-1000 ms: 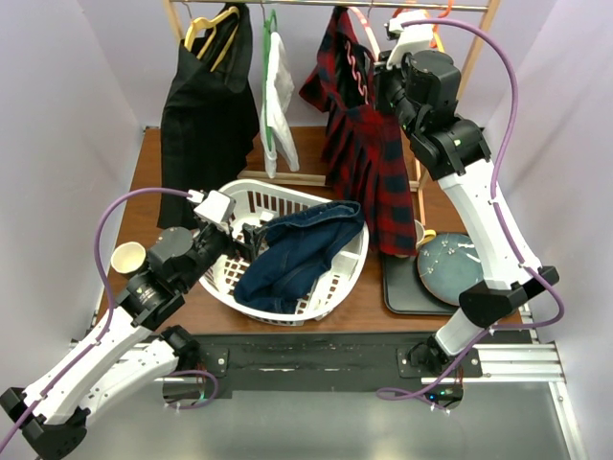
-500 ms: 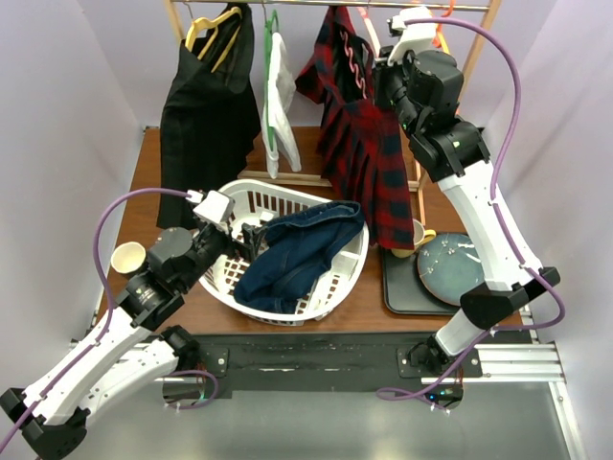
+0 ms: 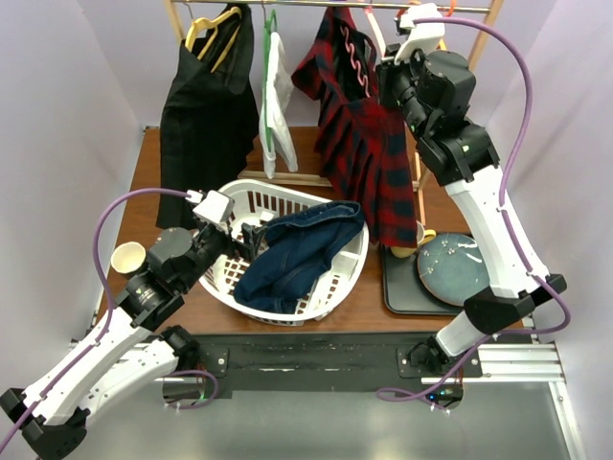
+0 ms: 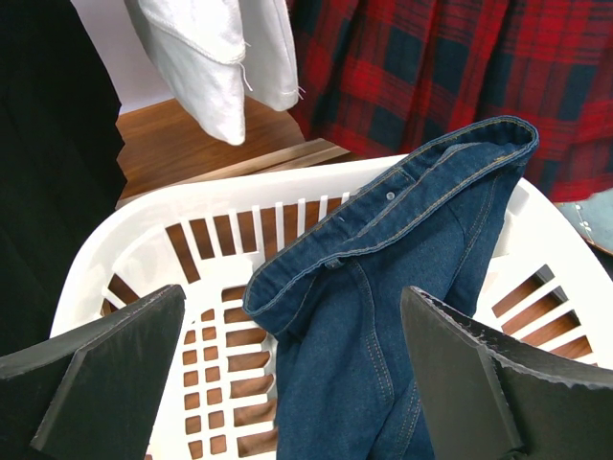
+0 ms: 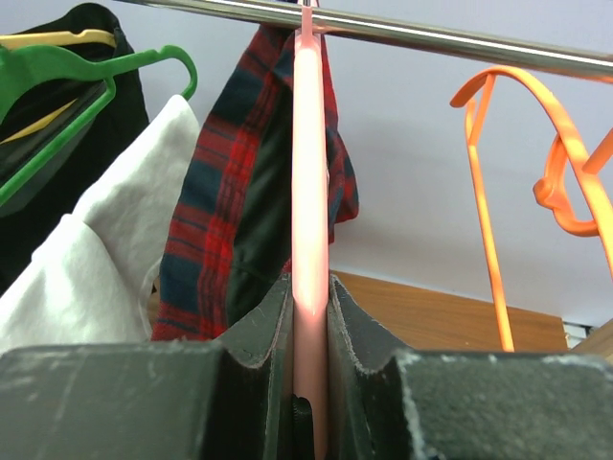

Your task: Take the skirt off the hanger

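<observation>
With the right tool clamped on the pink hanger, whose plaid skirt hangs from the rail, and the left tool gaping wide, a crooked pull could snag it there.

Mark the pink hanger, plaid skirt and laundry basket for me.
pink hanger (image 5: 308, 192), right wrist view, on its shaft above the jaws.
plaid skirt (image 3: 369, 163), top external view, middle of the hanging cloth.
laundry basket (image 4: 239, 187), left wrist view, on the far rim.
</observation>
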Available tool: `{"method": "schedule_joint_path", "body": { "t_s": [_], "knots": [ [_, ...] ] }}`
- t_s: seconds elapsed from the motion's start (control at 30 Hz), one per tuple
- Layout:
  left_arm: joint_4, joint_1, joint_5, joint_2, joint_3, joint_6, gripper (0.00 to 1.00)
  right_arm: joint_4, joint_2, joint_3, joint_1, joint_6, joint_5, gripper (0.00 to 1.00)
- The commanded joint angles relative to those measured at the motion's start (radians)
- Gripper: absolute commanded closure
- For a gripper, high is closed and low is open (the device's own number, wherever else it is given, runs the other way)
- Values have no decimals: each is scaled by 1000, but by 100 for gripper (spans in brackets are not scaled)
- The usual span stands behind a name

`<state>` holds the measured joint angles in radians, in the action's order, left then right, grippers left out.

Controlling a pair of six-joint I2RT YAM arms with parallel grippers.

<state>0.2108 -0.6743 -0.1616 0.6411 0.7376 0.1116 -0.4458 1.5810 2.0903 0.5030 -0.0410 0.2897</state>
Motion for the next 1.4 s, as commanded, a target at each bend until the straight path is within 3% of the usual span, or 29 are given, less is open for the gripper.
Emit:
{"method": "schedule_joint_path", "body": {
  "t_s": [0.0,0.8,1.13,1.37],
  "knots": [
    [-16,4,-13,-6,-4,2,0,211,-85,79,2,-31,-18,100],
    [-16,5,-13,-3,-4,3,0,3,-147,62,2,-137,-158,100],
    [-33,5,-16,-17,2,-3,0,-181,-151,238,3,-73,-146,100],
    [-67,4,143,26,189,54,0,-159,-268,206,3,35,-145,100]
  ]
}}
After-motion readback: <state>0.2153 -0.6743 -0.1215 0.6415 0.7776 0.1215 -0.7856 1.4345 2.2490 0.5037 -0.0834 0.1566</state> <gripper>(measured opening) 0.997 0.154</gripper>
